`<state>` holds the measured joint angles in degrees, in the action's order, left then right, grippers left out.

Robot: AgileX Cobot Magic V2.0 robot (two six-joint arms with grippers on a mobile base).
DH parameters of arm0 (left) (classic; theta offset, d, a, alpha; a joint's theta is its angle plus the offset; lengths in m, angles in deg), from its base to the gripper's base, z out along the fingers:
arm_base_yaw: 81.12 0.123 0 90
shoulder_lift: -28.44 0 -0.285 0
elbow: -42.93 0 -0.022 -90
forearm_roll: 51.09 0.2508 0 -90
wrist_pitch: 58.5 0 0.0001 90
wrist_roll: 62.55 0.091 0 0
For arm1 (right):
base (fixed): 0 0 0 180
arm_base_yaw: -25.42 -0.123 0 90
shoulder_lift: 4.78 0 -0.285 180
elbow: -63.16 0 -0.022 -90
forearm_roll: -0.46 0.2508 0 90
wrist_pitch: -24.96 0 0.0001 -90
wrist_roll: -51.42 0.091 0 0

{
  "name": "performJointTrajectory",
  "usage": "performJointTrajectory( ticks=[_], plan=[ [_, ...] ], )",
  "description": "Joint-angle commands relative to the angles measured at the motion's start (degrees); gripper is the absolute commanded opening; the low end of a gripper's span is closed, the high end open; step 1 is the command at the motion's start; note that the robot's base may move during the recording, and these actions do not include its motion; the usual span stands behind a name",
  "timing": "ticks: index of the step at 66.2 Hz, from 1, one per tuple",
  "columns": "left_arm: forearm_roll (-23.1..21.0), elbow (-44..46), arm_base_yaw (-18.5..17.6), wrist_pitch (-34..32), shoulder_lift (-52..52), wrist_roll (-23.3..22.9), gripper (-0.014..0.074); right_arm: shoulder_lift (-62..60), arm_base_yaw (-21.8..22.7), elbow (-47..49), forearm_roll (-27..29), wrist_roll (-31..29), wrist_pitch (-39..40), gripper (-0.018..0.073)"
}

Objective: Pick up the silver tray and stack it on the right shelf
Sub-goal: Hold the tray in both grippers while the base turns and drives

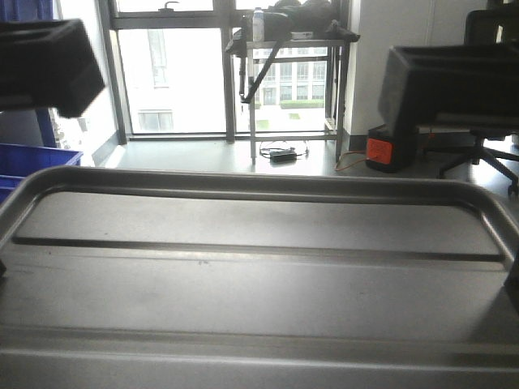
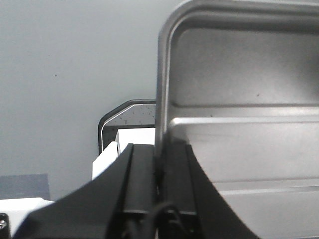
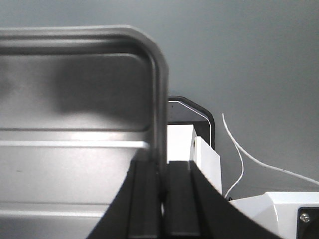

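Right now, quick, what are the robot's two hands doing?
Left hand: closed on the silver tray's left rim.
Right hand: closed on the silver tray's right rim.

Front view: backlit by the overexposed window (image 1: 170, 73) at upper centre; soft glare on the silver tray (image 1: 259, 267). Wrist views dim, bottom foreground blurred.

The front-facing view is taken low and very close, across the floor of the shiny, ribbed, rectangular silver tray (image 1: 243, 284), toward a tall glass window (image 1: 174, 73). Each wrist view is taken from just behind the black left gripper (image 2: 160, 152) or right gripper (image 3: 162, 167), along one tray end. The tray is shared by all three views.
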<state>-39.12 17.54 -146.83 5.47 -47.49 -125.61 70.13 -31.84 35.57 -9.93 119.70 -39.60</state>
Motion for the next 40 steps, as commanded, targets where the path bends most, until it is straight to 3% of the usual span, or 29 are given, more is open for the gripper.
performJointTrajectory(
  ticks=[1,40],
  plan=[
    [2.8,1.1,-0.1,12.7,1.3,-0.1,-0.0101,-1.0,0.2,1.5,-3.8,-0.2,-9.1,0.0056],
    [3.0,1.1,0.0,12.7,1.3,-0.1,-0.0101,-1.0,0.2,1.8,-3.8,-0.2,-9.1,0.0056]
  ],
)
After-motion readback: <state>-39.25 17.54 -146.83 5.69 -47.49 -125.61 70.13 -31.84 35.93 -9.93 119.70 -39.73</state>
